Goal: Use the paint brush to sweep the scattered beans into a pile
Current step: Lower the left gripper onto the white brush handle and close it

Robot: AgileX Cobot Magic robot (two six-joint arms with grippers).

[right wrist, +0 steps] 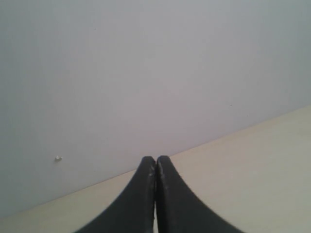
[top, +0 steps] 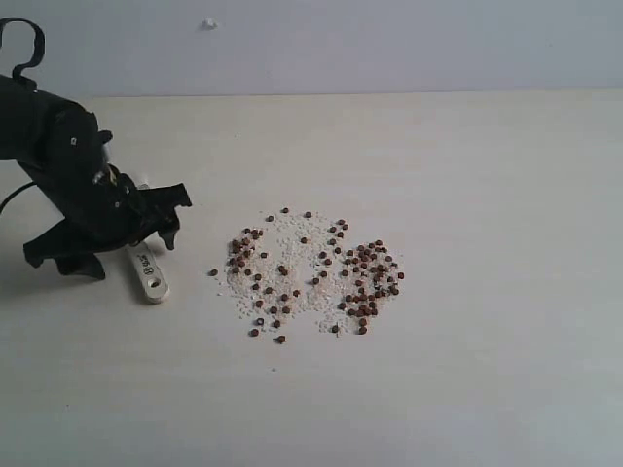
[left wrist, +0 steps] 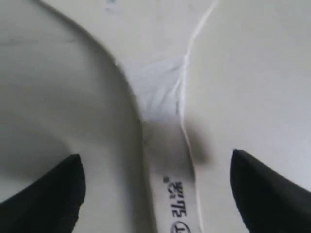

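Scattered beans [top: 292, 277] lie mid-table among tiny white grains, thickest in a cluster [top: 370, 282] on the right side of the patch. The paint brush [top: 148, 274] lies flat on the table to the left of them; only its pale handle end with the hole shows, the rest is hidden under my left gripper [top: 122, 241]. That gripper is open and low over the brush. In the left wrist view the printed cream handle [left wrist: 170, 194] runs between the two black fingers [left wrist: 53, 194] without touching either. My right gripper [right wrist: 155, 159] is shut and empty, out of the exterior view.
A pale wall [top: 389, 44] backs the cream table [top: 487, 195]. A small white speck [top: 208, 23] sits on the wall. The right wrist view faces that wall and the table's far edge.
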